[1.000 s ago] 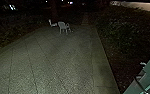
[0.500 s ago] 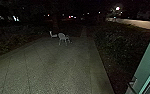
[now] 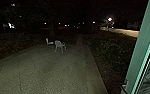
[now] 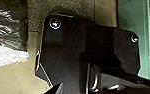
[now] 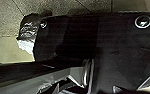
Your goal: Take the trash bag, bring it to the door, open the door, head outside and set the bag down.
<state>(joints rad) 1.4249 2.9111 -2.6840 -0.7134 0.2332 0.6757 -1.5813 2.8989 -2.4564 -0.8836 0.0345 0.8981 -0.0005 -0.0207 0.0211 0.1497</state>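
So the head view gives you the night scene: a paved yard (image 3: 48, 72) with two white chairs, one (image 3: 59, 45) a bit nearer and the other (image 3: 49, 42) just beside it. Dark plants (image 3: 111, 51) run along the right edge of the paving, and there's a bright lamp (image 3: 110, 19) way off in the distance. Close up on the right is a teal door frame (image 3: 138, 50) with a metal fitting (image 3: 124, 86) low on its edge, plus glass with something grey and crinkly-looking in it.

The wrist views are where you get the trash bag (image 4: 9, 22): dark, shiny, wrinkled plastic with a white part right up against it. It shows big in the left wrist view and smaller in the right one, near where speckled paving meets a smoother pale strip (image 4: 12, 80). Honestly can't tell if it's on the ground or hanging. Same with the left hand and right hand: no clue whether they're open, closed or gripping anything.
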